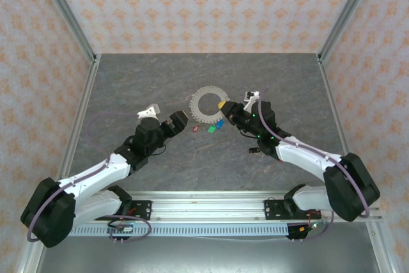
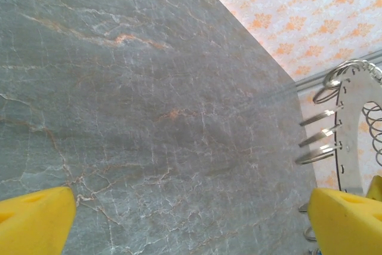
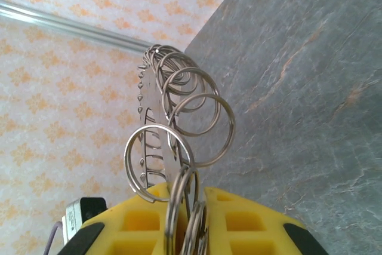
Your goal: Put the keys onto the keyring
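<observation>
The keyring point(image 1: 206, 105) is a grey toothed ring at the table's middle, carrying several small wire split rings point(image 3: 200, 114). My right gripper point(image 1: 225, 107) is shut on the keyring's right rim, and its flat plate point(image 3: 154, 125) stands out from between the yellow fingers point(image 3: 250, 219). From the front edge of the ring hang the keys, with a red tag point(image 1: 195, 128), a green tag point(image 1: 209, 128) and a blue tag point(image 1: 219, 123). My left gripper point(image 1: 182, 121) stands open left of the keys with nothing between its fingers point(image 2: 36, 219). The keyring's edge point(image 2: 351, 147) shows at the right of the left wrist view.
The grey marbled tabletop point(image 1: 147, 81) is fenced by patterned walls and aluminium posts point(image 1: 70, 14). Both arms reach in from the rail point(image 1: 204, 212) at the near edge and meet near the centre.
</observation>
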Controlling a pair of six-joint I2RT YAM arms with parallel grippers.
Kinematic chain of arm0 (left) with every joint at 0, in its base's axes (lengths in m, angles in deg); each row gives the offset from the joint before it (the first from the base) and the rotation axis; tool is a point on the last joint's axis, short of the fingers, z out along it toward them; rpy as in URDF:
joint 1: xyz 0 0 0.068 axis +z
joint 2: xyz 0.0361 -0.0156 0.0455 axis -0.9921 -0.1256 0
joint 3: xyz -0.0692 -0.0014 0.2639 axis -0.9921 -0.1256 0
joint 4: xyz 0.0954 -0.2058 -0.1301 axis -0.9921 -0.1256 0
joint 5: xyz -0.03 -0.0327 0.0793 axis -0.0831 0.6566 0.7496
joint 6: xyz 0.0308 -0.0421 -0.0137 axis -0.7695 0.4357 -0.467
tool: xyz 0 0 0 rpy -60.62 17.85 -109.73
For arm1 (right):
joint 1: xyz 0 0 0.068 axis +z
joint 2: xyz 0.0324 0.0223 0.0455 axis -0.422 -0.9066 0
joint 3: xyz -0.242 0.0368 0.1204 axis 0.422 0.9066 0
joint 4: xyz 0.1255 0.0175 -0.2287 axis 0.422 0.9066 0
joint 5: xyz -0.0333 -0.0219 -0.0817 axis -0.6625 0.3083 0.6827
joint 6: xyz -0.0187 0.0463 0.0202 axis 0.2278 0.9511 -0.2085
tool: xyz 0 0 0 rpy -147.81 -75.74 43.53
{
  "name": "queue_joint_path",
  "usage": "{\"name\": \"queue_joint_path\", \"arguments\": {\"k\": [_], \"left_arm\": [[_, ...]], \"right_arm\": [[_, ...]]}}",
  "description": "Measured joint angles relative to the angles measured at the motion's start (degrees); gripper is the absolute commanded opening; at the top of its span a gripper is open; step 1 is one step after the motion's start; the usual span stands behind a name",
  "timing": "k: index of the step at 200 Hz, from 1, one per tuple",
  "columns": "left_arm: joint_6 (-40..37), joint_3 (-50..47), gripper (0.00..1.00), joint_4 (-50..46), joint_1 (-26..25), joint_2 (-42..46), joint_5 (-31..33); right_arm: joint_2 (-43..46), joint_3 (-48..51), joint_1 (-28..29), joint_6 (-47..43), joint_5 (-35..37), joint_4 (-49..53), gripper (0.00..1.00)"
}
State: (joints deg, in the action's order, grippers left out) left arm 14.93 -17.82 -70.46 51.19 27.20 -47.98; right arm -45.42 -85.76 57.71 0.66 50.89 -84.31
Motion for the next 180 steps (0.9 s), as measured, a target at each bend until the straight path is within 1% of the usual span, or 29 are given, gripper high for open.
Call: {"name": "queue_joint_path", "arguments": {"k": [18, 36, 60, 115, 147, 180], "left_arm": [[-0.24, 0.04, 0.98, 0.0, -1.2, -1.14, 0.37], [-0.59, 0.07, 1.0, 0.0, -1.7, -1.57, 0.22], [-0.48, 0.72, 1.0, 1.27, -1.7, -3.26, -1.92], [0.98, 1.9, 1.0, 6.75, -3.72, -9.81, -5.35], [1.51, 2.8, 1.0, 8.83, -4.81, -10.56, -6.16], [1.88, 3.45, 1.0, 11.1, -4.79, -11.21, -7.13]], "right_arm": [[1.16, 1.51, 0.22, 0.2, 2.75, 0.09, 0.02], [2.05, 2.51, 0.22, 0.35, 4.59, 0.55, 0.03], [2.73, 2.97, 0.22, 0.39, 6.03, 0.76, 0.02], [2.75, 2.97, 0.22, 1.22, 7.8, 0.83, 0.01], [2.51, 2.97, 0.22, 1.55, 7.93, 0.92, 0.0], [1.33, 2.97, 0.24, 2.32, 7.78, 0.85, 0.0]]}}
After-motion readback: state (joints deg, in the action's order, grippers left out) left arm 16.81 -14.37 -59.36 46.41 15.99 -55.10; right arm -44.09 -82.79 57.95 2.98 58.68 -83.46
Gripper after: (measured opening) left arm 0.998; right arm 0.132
